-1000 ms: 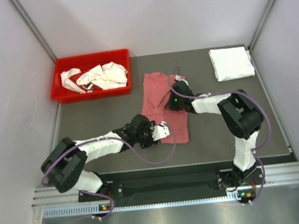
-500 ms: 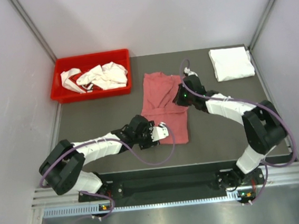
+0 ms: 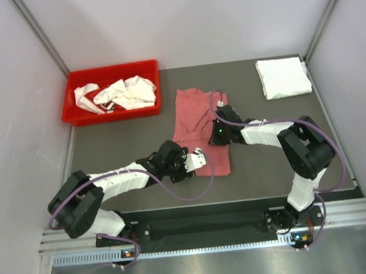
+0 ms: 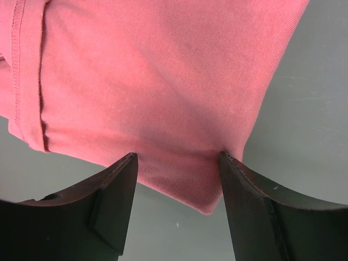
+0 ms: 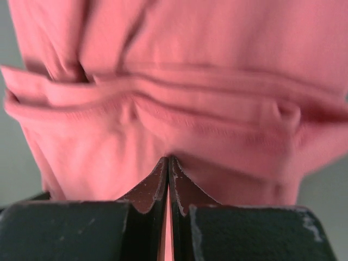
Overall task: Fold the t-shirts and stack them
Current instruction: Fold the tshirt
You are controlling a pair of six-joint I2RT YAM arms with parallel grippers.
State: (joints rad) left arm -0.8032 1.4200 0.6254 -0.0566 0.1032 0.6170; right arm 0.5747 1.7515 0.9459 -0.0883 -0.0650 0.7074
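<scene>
A pink t-shirt [image 3: 198, 124] lies partly folded as a long strip in the middle of the grey table. My left gripper [image 3: 198, 159] is open at its near left corner. In the left wrist view the jaws [image 4: 176, 157] straddle the corner of the pink cloth [image 4: 152, 81], touching its edge. My right gripper [image 3: 217, 132] is shut, its tips low on the shirt's right side. In the right wrist view the closed tips [image 5: 168, 159] press against bunched pink folds [image 5: 179, 103]. A folded white t-shirt [image 3: 283, 77] lies at the back right.
A red bin [image 3: 79, 114] at the back left holds several crumpled white t-shirts [image 3: 125, 92]. Grey walls stand close on the left, right and back. Purple cables loop from both arms over the table.
The right gripper swung out to the shirt's right edge, then came back left and nearer onto the shirt. The left gripper stayed at the near corner.
</scene>
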